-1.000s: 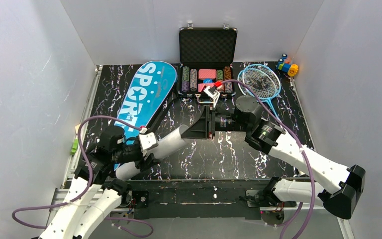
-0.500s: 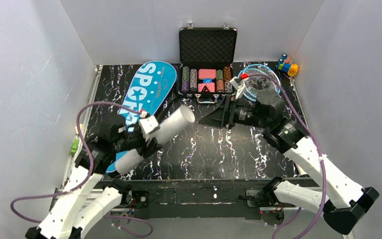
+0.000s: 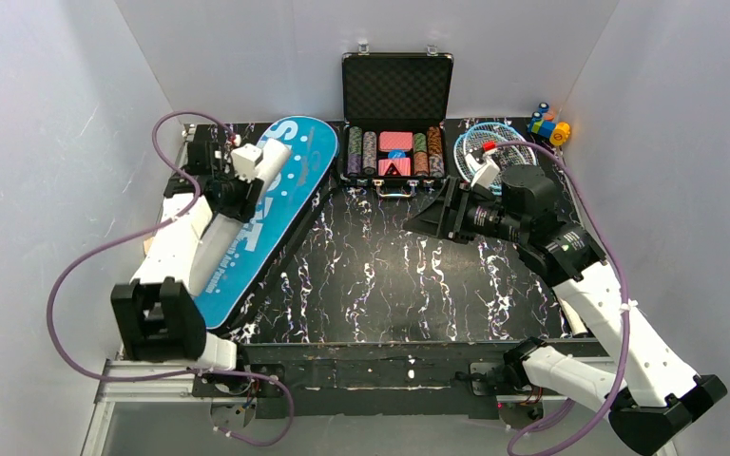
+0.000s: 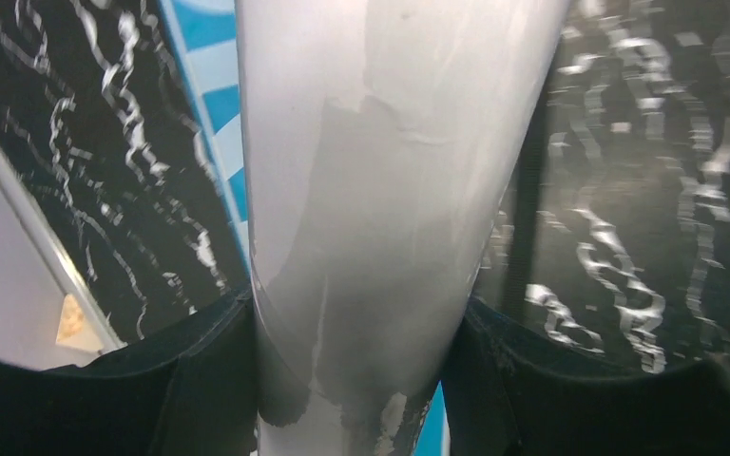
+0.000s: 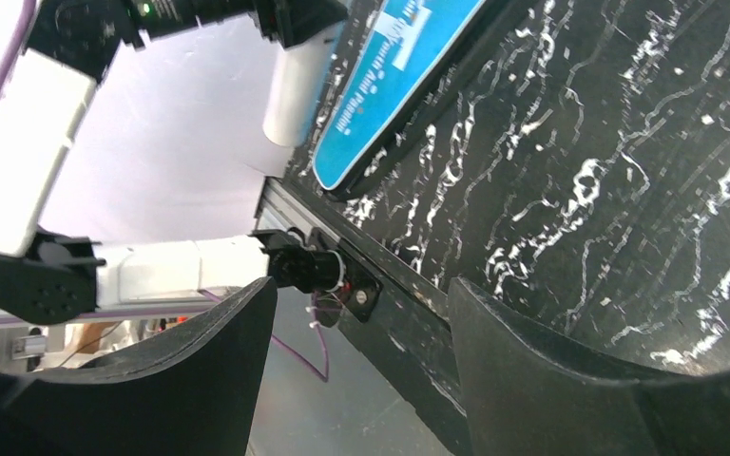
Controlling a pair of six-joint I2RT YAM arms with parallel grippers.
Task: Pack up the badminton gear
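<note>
A black, white-veined bench (image 3: 390, 285) is boxed in by plain pale walls (image 3: 48, 142). The rackets (image 3: 470, 142) and open chip case (image 3: 397, 104) at the back are only caught from the top. The close-up of the white tube (image 4: 390, 190) clamped in the left end effector (image 4: 356, 328), over the blue bag (image 3: 290, 166), is only had from the left wrist. The right end effector (image 5: 359, 294) is spread wide, nothing gripped, just beside the rackets.

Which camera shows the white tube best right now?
Top external: it shows most of the tube slanting over the bag in the left end effector. The left wrist view shows only a close stretch of it between the fingers; the right wrist view only one far-off end.
</note>
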